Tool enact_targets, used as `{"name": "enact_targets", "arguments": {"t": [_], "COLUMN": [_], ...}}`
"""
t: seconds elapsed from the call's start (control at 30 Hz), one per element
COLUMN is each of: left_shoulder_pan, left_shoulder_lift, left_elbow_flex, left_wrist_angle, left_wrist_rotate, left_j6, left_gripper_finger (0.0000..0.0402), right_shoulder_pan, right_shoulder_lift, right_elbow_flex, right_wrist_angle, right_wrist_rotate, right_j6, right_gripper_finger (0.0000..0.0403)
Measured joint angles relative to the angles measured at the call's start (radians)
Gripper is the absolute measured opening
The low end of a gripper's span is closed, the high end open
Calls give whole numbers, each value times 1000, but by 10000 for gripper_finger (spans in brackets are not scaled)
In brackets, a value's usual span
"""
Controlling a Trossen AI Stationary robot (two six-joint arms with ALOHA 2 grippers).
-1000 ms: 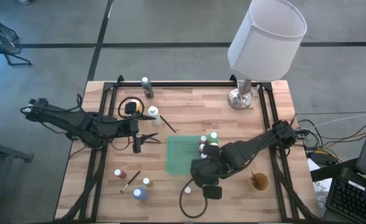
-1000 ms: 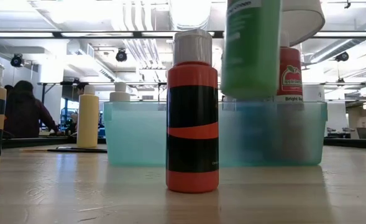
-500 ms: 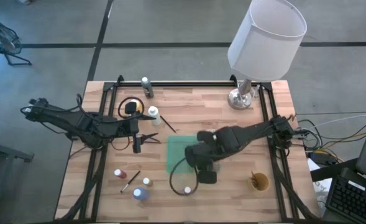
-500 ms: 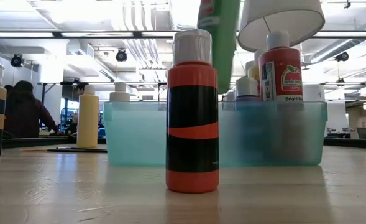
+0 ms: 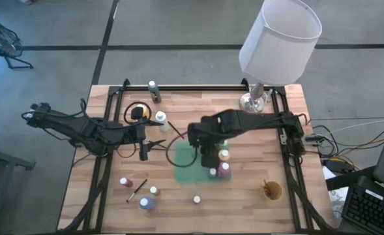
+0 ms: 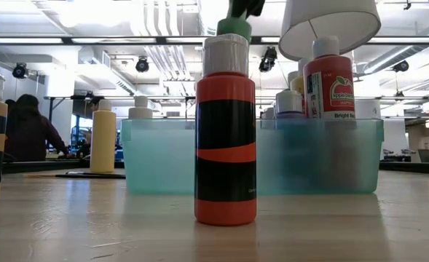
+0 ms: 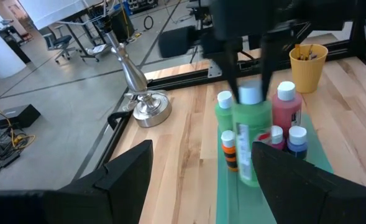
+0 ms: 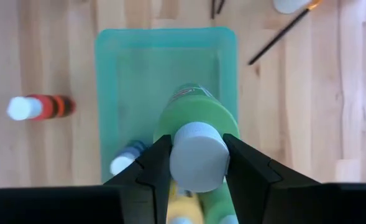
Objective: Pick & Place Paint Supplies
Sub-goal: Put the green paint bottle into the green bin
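Observation:
My right gripper (image 5: 208,145) hangs over the teal bin (image 5: 186,163), shut on a green paint bottle (image 8: 192,115) with a pale cap. The bottle's base (image 6: 234,28) shows high above the bin (image 6: 156,156) in the low view. Several bottles stand in the bin's near right corner, among them a red one (image 5: 225,168). An orange-and-black bottle (image 6: 226,138) stands on the table close to the low camera. My left gripper (image 5: 156,145) waits open at the table's left, holding nothing. My right gripper pinches the green bottle's pale cap (image 8: 198,155) between its two fingers (image 8: 161,163). The fingers come from above, pointing steeply down. The bottle hangs below them (image 7: 248,146), roughly upright, lifted clear above the bin.
Loose bottles (image 5: 147,203) and a brush (image 5: 137,190) lie near the front left. A bottle (image 5: 160,118) and another brush (image 5: 176,129) sit farther back. A lamp (image 5: 280,39) stands at the back right, a tan cup (image 5: 272,190) at the front right.
My right gripper has carried the green bottle from near the table's front edge toward the far edge and a little left, ending over the bin. It has also rolled somewhat. The bottle stays hanging by its cap, clear of the table.

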Motion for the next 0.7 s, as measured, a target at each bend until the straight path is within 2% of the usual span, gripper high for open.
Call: {"name": "enact_targets", "arguments": {"t": [0.33,0.7], "left_shoulder_pan": [0,0], "left_shoulder_lift": [0,0], "left_elbow_flex": [0,0], "left_wrist_angle": [0,0], "left_wrist_rotate": [0,0], "left_j6": [0,1], "left_gripper_finger": [278,278], "right_shoulder_pan": [-68,-117], "right_shoulder_lift": [0,1], "right_elbow_flex": [-46,-166], "right_wrist_angle": [43,87], "right_wrist_rotate": [-73,-72], "right_j6": [-63,-117], "right_gripper_finger": [114,114]}}
